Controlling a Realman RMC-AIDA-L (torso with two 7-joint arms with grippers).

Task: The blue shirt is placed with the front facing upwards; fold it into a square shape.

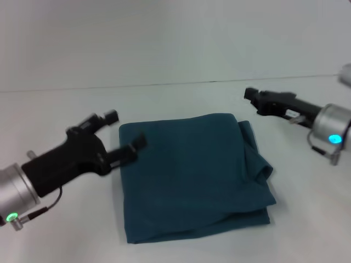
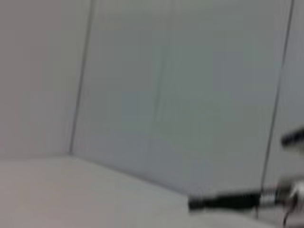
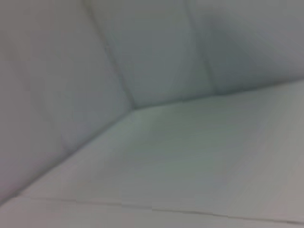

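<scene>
1. Table (image 1: 181,60): pale white surface w/ a wall behind; both wrist views show only table and wall, the left wrist view also catching the other arm far off.
2. Blue shirt (image 1: 189,175): centre of table, folded to a rough square, plain teal side up, no print showing. Loose bunched layers stick out along its right edge.
3. Left gripper (image 1: 125,134): at shirt's upper-left corner, fingers spread apart, holding nothing; lower finger (image 1: 131,149) over the shirt's edge.
4. Right gripper (image 1: 249,96): above table, just off shirt's upper-right corner, apart from cloth; can't tell if fingers are apart or together.
</scene>
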